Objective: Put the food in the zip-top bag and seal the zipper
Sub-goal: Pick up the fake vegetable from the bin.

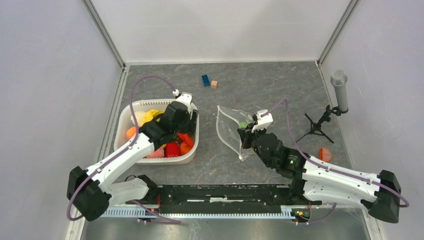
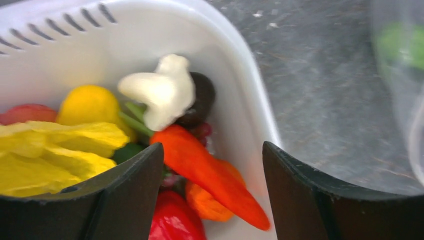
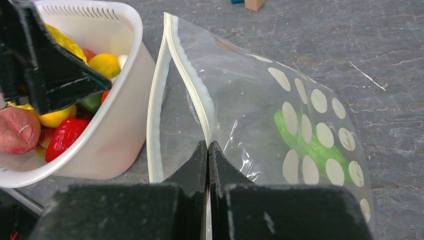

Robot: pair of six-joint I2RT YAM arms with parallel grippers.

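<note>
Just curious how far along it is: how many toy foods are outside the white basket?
2. A green piece lies inside the dotted bag; an orange piece sits on the table near the microphone stand. More could be hidden from the cameras.

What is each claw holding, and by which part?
Right claw pinches the bag by one lip of its mouth. Left claw, open over the basket, holds nothing.
</note>
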